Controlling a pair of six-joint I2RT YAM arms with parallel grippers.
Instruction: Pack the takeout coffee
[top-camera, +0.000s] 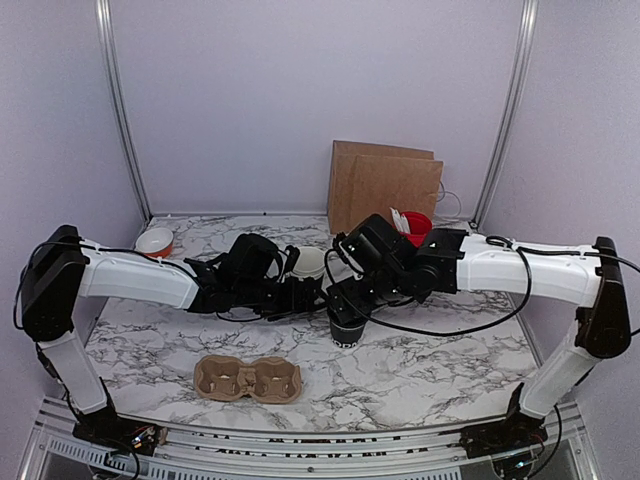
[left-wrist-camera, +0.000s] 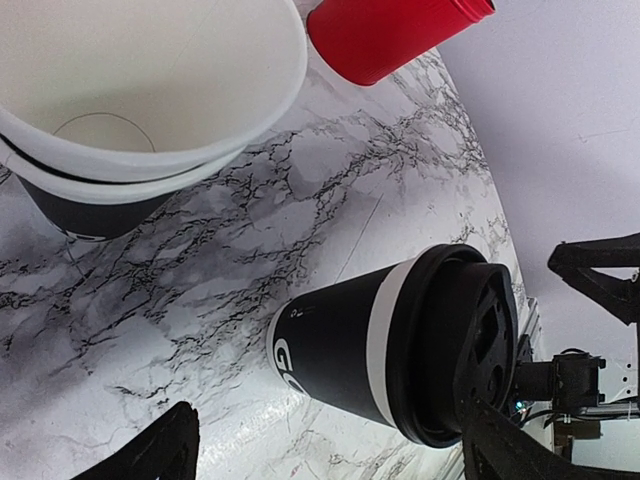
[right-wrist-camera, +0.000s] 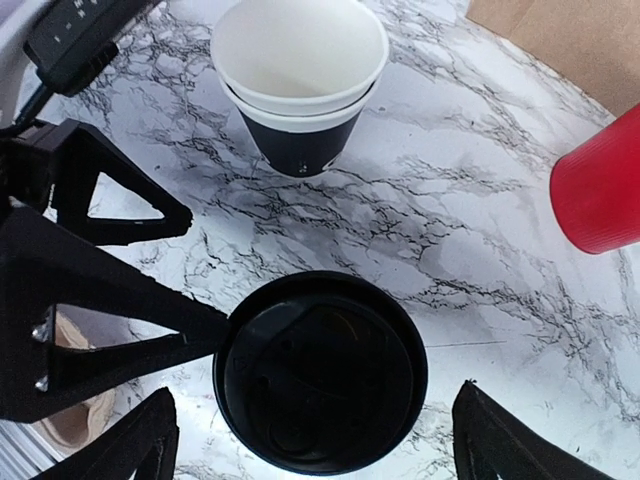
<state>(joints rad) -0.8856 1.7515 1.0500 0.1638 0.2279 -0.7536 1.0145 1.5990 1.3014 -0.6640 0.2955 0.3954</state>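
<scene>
A black takeout coffee cup (top-camera: 347, 330) with a black lid (right-wrist-camera: 320, 375) stands upright on the marble table (top-camera: 430, 370). My right gripper (right-wrist-camera: 320, 445) hangs over it, open, with a finger on either side of the lid and a gap at each. My left gripper (left-wrist-camera: 330, 455) is open beside the same cup (left-wrist-camera: 340, 345); one of its fingers (left-wrist-camera: 500, 435) lies close against the lid's rim. A cream cup nested in a black cup (right-wrist-camera: 300, 80) stands just behind. In the top view the left gripper (top-camera: 303, 296) and right gripper (top-camera: 350, 303) meet at the lidded cup.
A brown cardboard cup carrier (top-camera: 248, 379) lies near the front edge. A red cup with white utensils (top-camera: 415, 226) and a brown paper bag (top-camera: 385, 185) stand at the back right. A small orange-and-white bowl (top-camera: 155, 241) sits at the back left.
</scene>
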